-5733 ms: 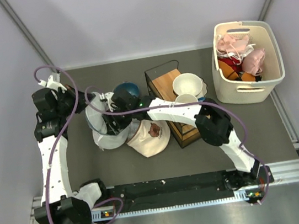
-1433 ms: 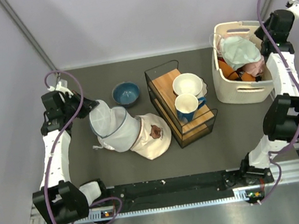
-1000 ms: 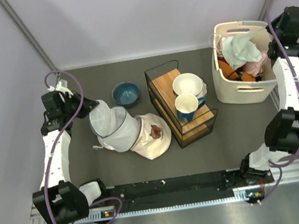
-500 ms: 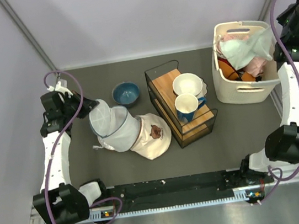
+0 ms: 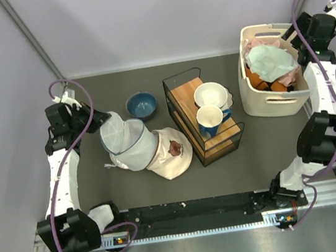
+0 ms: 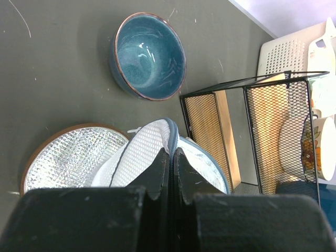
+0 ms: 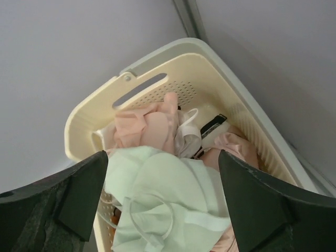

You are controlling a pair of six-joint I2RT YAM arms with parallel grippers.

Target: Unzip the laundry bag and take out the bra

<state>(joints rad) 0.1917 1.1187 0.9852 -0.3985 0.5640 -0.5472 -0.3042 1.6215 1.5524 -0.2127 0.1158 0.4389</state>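
Garments (image 7: 144, 126) in peach-pink fill the beige slotted basket (image 5: 271, 102) at the far right of the counter (image 5: 271, 149). The bra (image 7: 168, 194), a pale greenish-white one with thin straps, lies on top of them. The right gripper (image 7: 163, 156) hangs above it with both fingers spread wide and nothing between them.

On the left side of the counter the laundry bag (image 5: 130, 145) rests tilted with its round flap lifted, overlapping a cream cloth (image 5: 175, 156) with a brown mark. The left gripper (image 6: 170, 157) is closed on the bag's blue-trimmed zipper edge. A blue bowl (image 6: 149, 55) sits just beyond the bag. A wire rack (image 5: 183, 99) holding 1 white bowl (image 5: 209, 94) and 1 mug (image 5: 208, 120) stands between bag and basket.
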